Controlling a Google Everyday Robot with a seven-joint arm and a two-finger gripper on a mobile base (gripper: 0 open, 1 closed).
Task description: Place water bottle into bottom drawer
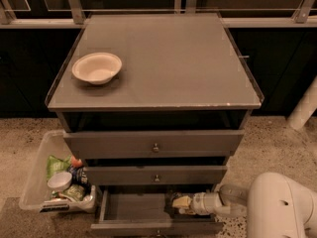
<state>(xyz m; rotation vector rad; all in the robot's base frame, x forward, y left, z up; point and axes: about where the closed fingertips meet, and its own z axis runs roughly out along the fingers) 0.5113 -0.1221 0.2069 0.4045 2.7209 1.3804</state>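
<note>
While the bottom drawer [130,206] stands open, a bin [35,175] left of it holds packets [58,165]; the end effector [179,204] sits in the drawer's right part, its grip impossible to tell.

The pulled-out bottom drawer [130,207], a shallow grey box, is open from above, with bare floor across its left and middle. The gripper [179,203] fills its right part, reaching in from the bulky white robot arm [277,207], which blocks that side. The grey middle drawer front [198,175] overhangs the rear of the opening. A clear plastic bin of packets [34,182] crowds the drawer's left side. On the flat grey cabinet top [173,58], a cream round bowl [97,67] takes the left; the rest is free.
</note>
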